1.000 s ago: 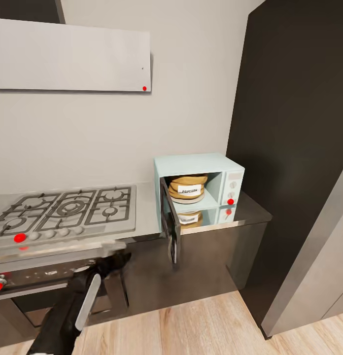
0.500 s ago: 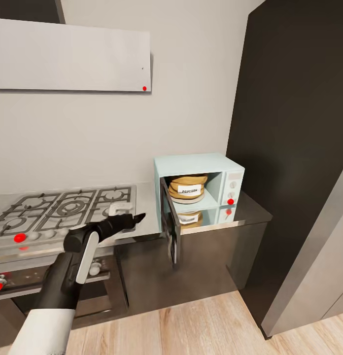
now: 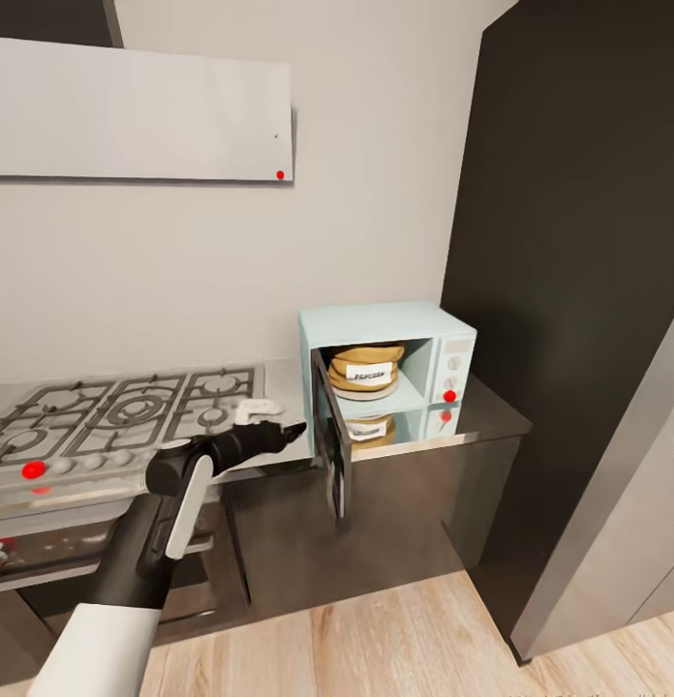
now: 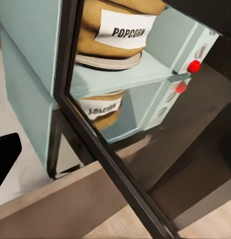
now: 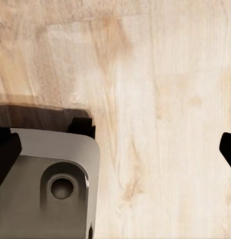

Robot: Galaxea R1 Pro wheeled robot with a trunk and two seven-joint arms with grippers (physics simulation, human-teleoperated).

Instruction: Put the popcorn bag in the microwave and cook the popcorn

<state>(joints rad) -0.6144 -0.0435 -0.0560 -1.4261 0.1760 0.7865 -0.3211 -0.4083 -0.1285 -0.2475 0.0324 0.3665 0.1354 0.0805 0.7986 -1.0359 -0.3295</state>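
**A home kitchen, rendered in simulation**

A domestic kitchen is being shown. A steel gas hob (image 3: 124,411) with black grates and a row of knobs is being carried by a glossy grey tabletop (image 3: 487,411) over dark brown cabinet fronts (image 3: 414,513). A built-in oven (image 3: 46,561) is being seen beneath the hob, and a flat pale extractor hood (image 3: 134,111) above it. A small mint-blue microwave (image 3: 385,324) is being displayed with its door open. A wooden plank floor (image 3: 376,639) and a tall dark cabinet (image 3: 579,290) are being shown alongside.
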